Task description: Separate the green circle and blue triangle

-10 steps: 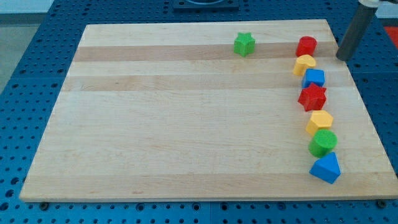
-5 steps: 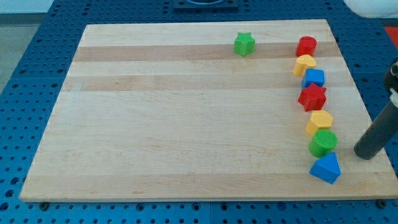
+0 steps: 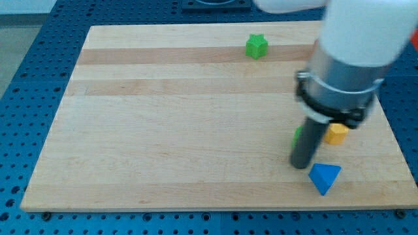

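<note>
My tip (image 3: 300, 166), just a plain rod with nothing to open or close, is sitting between the green circle (image 3: 297, 136), peeking out on the view's left of the rod, and the blue triangle (image 3: 324, 177), lying toward the bottom right.

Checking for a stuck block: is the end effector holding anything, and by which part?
Nothing is held. My tip is a bare rod resting on the board, beside the mostly hidden green circle and up-left of the blue triangle.
</note>
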